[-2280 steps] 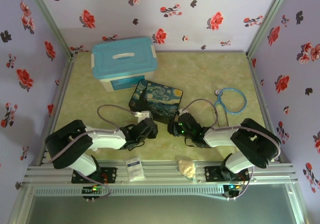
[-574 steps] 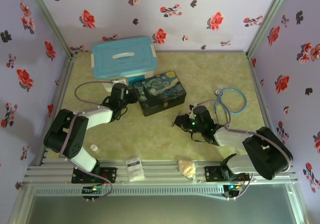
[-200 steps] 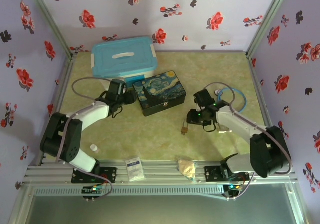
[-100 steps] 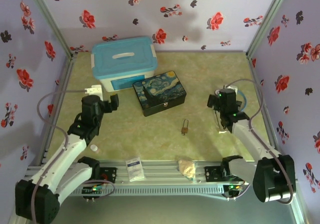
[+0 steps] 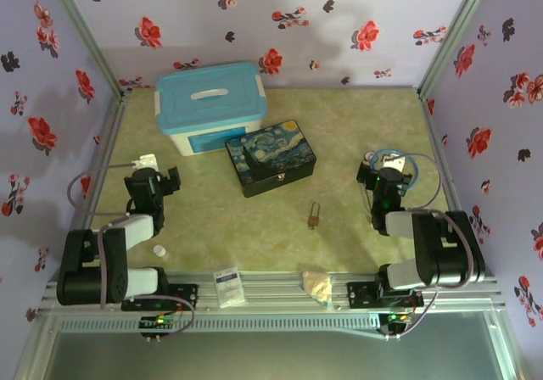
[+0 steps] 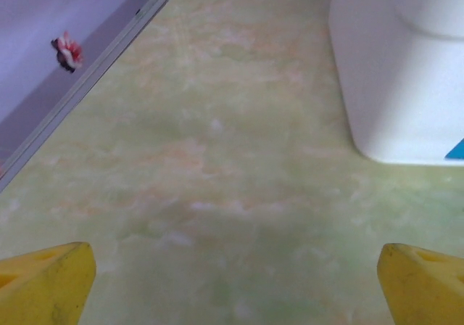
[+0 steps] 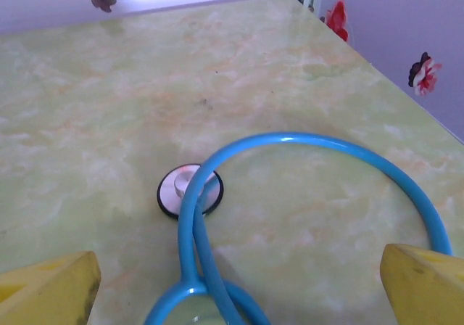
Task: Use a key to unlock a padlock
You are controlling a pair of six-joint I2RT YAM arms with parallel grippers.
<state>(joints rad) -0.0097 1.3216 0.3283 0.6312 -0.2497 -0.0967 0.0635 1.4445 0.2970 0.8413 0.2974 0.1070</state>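
The small brass padlock lies alone on the green table in the top view, its thin shackle pointing toward the painted tin box. I cannot make out the key. My left gripper sits folded back at the left, far from the padlock; the left wrist view shows its yellow fingertips wide apart over bare table, so it is open. My right gripper is pulled back at the right, open, with yellow fingertips on either side of a blue stethoscope.
A white box with a blue lid stands at the back left, its white wall close to the left gripper. A small white cylinder, a white packet and a beige lump lie near the front rail.
Both arms have folded back toward their bases and away from the middle. The padlock, set down by the right gripper a second ago, stays where it lay.
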